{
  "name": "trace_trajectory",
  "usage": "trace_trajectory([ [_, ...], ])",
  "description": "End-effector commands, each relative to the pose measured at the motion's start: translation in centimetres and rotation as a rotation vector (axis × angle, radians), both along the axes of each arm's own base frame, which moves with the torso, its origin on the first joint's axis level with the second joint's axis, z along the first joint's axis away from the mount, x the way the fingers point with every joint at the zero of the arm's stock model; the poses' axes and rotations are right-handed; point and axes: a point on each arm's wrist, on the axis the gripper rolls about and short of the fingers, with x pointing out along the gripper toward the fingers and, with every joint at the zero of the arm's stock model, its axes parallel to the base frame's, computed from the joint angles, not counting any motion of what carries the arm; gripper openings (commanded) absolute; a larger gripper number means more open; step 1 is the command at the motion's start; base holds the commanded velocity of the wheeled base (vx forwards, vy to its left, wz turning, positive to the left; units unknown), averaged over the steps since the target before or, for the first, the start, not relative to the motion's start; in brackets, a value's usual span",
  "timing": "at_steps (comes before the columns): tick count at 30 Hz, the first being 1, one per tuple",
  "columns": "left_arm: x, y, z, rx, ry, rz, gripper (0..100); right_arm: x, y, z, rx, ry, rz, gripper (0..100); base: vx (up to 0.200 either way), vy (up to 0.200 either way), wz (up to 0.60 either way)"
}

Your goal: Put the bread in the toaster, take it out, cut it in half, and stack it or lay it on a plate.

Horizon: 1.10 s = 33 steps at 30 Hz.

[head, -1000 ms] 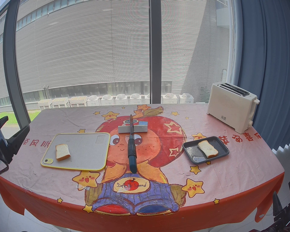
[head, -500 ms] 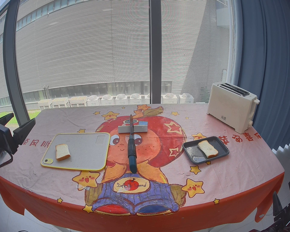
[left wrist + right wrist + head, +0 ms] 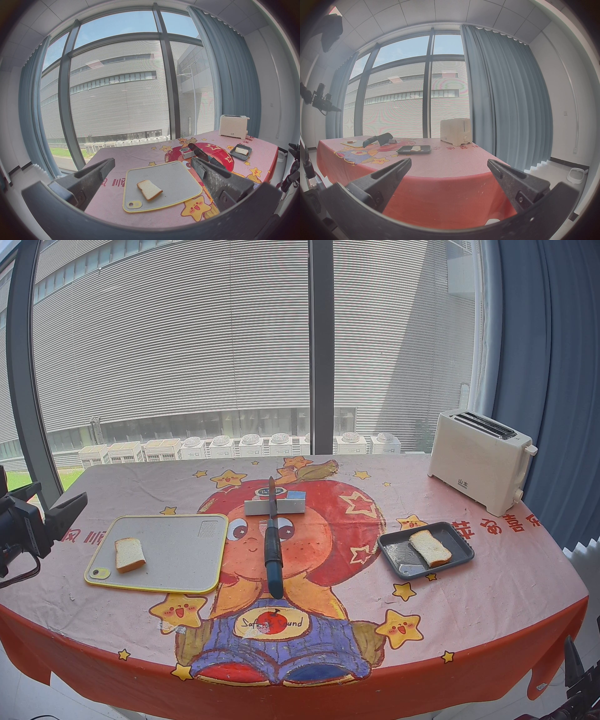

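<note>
The left tool [image 3: 59, 495], a black two-fingered clamp, hangs at the left edge of the head view, over the left rim of the bench [image 3: 500, 609]. Its fingers are spread wide with nothing between them. A strip of bare pale pink cloth separates it from the grey plastic cutting board with a yellow rim [image 3: 175, 552], which lies left of centre. A pale half slice of bread [image 3: 130, 554] lies flat on the board's left part, near this tool but not touching it.

At centre lies a long knife with a blue handle [image 3: 273, 552], its blade tip on a small white holder [image 3: 290, 505]. Open cloth lies on both sides of the knife.

Right of centre a dark grey rectangular plate [image 3: 400, 559] carries a second piece of bread [image 3: 430, 547]. Behind it, in the upper right, a cream two-slot toaster [image 3: 481, 459] stands near a blue-grey curtain [image 3: 550, 365].

The right tool [image 3: 449, 162], its fingers also spread and empty, sits low off the bench's right side, well apart from everything.
</note>
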Motion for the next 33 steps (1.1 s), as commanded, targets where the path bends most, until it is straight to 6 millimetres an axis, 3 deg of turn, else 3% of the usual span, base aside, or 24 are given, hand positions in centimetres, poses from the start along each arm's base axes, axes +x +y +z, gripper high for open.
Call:
trace_trajectory([
  [1, 1.1, 0.0, 0.1, -0.007, 0.015, -0.009, 100, 0.0, 0.0, -0.5, 0.0, 0.0, 0.0, 100, 0.0, 0.0, 0.0],
  [5, 2.2, -0.1, 0.4, -0.037, 0.018, -0.047, 100, 0.0, 0.0, -0.5, 0.0, 0.0, 0.0, 100, 0.0, 0.0, 0.0],
  [12, 2.4, -0.2, 1.2, -0.073, 0.001, -0.098, 100, 0.0, 0.0, -0.5, 0.0, 0.0, 0.0, 100, 0.0, 0.0, 0.0],
  [26, 3.0, -0.2, 0.1, -0.065, 0.094, -0.081, 100, 0.0, 0.0, -0.5, 0.0, 0.0, 0.0, 100, 0.0, 0.0, 0.0],
  [33, 4.3, -0.1, -0.5, -0.066, 0.129, -0.058, 100, 0.0, 0.0, -0.5, 0.0, 0.0, 0.0, 100, 0.0, 0.0, 0.0],
])
